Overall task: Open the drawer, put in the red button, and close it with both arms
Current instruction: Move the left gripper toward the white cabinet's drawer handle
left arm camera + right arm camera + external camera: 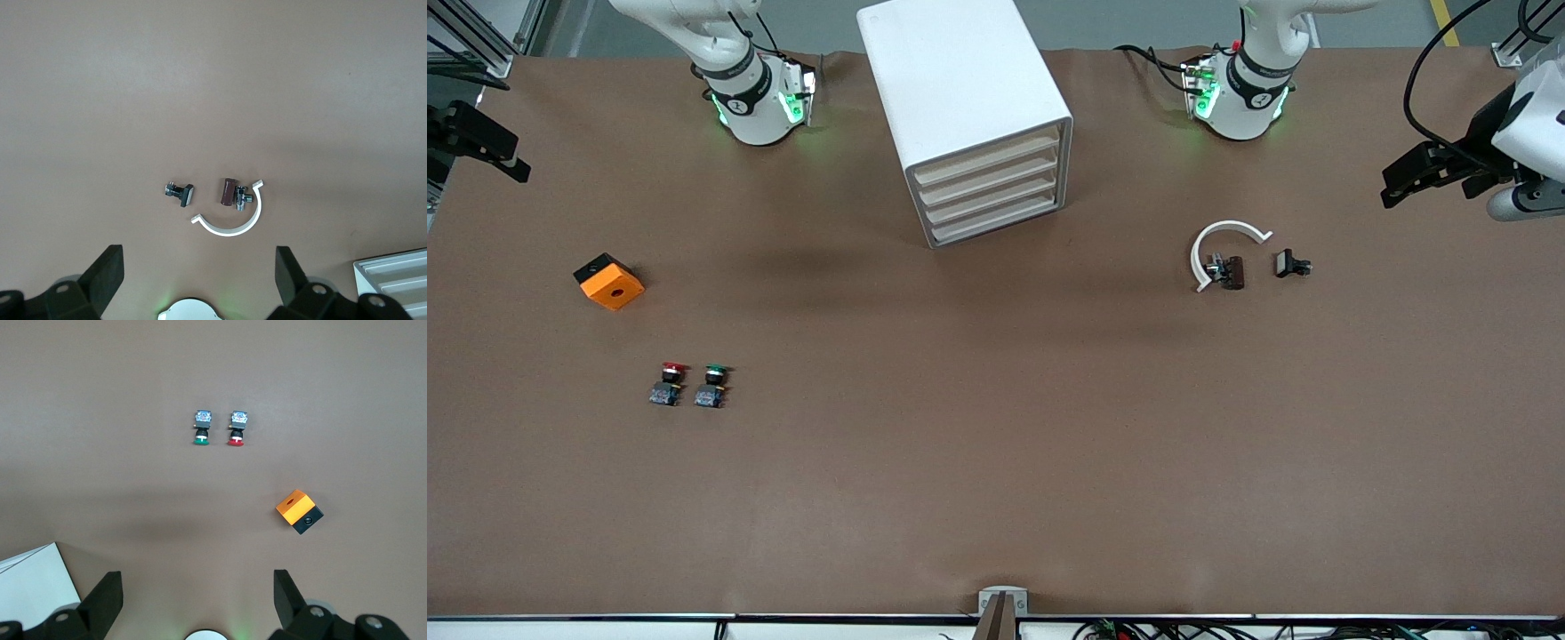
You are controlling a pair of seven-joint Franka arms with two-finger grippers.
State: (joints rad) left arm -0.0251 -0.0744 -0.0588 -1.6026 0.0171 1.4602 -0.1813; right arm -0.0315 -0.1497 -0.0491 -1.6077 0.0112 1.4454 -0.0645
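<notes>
My right hand [197,593] hangs in the air over the tabletop [996,444] at the right arm's end, its two fingers spread wide apart and holding nothing. Under it an orange block [609,282] with a black side lies on the brown surface. Nearer the front camera than the block is the red button [668,383], out in the open, just beside the green button [713,386] and on the side of it toward the right arm's end. The two do not touch.

Mid-table stands the white cabinet [969,116], with its four drawers [989,182] all pushed in.

Toward the left arm's end lies a white curved clip [1223,240] with a small brown part [1230,272] at its open side and a small black part [1291,264] just beside them. My left hand [197,270] hovers above this end, fingers likewise wide apart and empty.
</notes>
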